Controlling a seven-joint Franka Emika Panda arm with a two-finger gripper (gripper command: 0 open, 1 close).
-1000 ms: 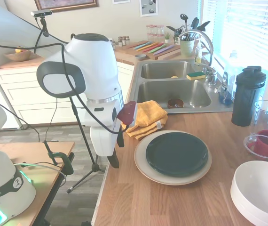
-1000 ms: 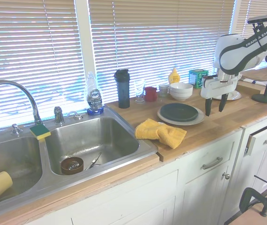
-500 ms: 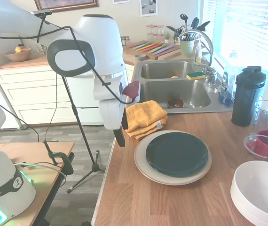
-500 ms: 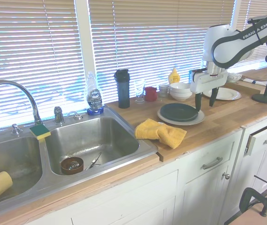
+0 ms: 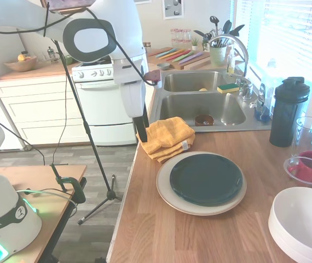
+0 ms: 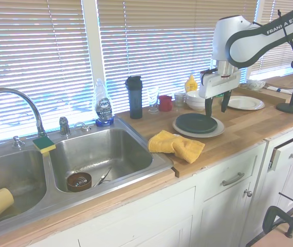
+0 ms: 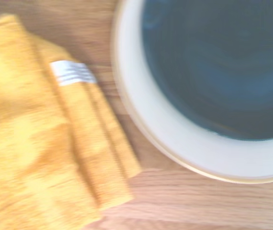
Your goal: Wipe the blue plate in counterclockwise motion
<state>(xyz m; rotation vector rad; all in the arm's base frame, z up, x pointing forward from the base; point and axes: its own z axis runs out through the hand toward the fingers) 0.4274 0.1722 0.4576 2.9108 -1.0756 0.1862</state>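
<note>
One gripper (image 5: 143,133), jaws parted and empty, hangs near the folded yellow cloth (image 5: 168,137) at the left of the first exterior view. To its right the blue plate (image 5: 206,178) rests on a larger beige plate (image 5: 169,198) on the wooden counter (image 5: 200,235), just beside the cloth. Soft and light, the cloth should pinch best at a raised fold; the plate looks rigid, glossy, breakable and liable to slide.

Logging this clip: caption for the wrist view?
Blurred close-up of folded yellow towel lying beside blue plate, stacked on a beige plate, on wooden counter.
</note>
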